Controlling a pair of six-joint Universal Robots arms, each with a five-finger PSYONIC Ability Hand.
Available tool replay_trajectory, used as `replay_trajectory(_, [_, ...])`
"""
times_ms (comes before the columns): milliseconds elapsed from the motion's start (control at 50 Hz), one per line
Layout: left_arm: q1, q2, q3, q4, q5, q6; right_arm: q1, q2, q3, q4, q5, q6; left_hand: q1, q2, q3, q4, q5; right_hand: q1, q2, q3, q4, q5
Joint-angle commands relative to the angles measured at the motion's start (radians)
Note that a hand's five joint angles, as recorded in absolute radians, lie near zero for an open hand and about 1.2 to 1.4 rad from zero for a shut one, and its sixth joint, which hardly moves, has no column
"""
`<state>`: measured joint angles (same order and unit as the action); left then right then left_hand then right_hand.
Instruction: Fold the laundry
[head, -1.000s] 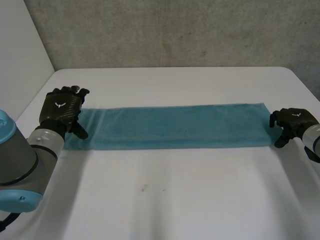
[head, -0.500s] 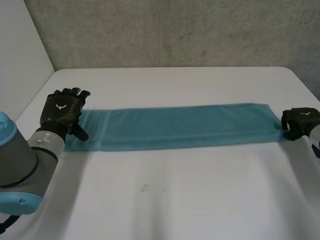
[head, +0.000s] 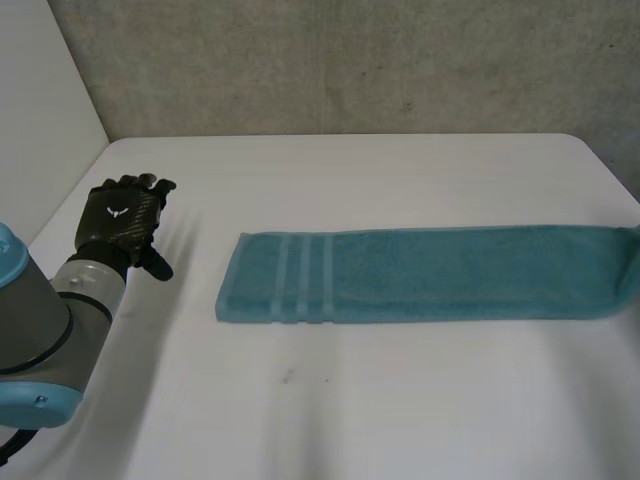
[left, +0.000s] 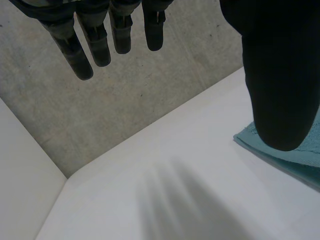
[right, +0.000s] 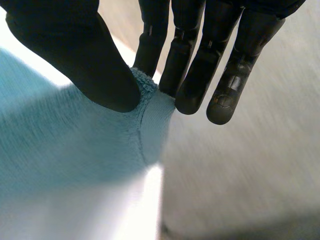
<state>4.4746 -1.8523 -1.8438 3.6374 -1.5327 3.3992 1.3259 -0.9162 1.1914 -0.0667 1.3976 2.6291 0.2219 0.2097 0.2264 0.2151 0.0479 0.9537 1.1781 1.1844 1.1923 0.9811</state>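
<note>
Where the left arm (head: 45, 325) ends, we list the left hand (head: 120, 218): released, its fingers (left: 90, 42) straight and slightly spread, its thumb (left: 280, 75) held apart from them, nothing in its grasp. It hovers over the white table (head: 400, 410), with the bare tabletop under the palm and a concrete wall (head: 350, 60) beyond the fingertips. Next we enter the teal towel (head: 420, 275), folded into a long narrow band and lying on the table at one end, with the other lifted off it. Its end with woven stripes (head: 300, 278) is the part nearest the left hand, yet apart from it, with open tabletop between. In the left wrist view one corner (left: 300, 150) of that end shows just past the thumb tip, not touching it. Last, the right hand (right: 85, 55): grasping the towel's opposite end. There a small fold of terry cloth (right: 150, 100) is pinched between the thumb and the nearest fingertip, and the other fingers extend straight beside it. The rest of the towel spreads away beneath the right palm.
</note>
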Motion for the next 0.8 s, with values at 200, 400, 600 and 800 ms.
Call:
replay_trajectory(200, [0.002,0.002,0.002,0.0,-0.004,0.0,0.8,-0.007,-0.105,-0.123,-0.095,0.189,-0.044,-0.031,-0.048,-0.037,-0.044,0.443,0.218,0.212,0.204,0.241])
replay_trajectory(400, [0.003,0.002,0.0,0.0,-0.003,0.0,1.096,0.235,-0.242,-0.183,-0.115,0.195,-0.044,-0.031,-0.048,-0.037,-0.044,0.443,0.218,0.212,0.204,0.241])
replay_trajectory(600, [0.002,0.002,0.0,0.0,0.0,0.0,1.132,0.329,-0.308,-0.117,0.015,0.166,-0.044,-0.031,-0.048,-0.037,-0.044,-0.507,-0.731,-0.738,-0.746,-0.709])
replay_trajectory(800, [-0.029,-0.001,0.021,-0.002,0.006,-0.008,0.955,0.024,-0.135,-0.021,0.141,0.213,-0.044,-0.031,-0.048,-0.037,-0.044,-0.779,-1.004,-1.01,-1.018,-0.981])
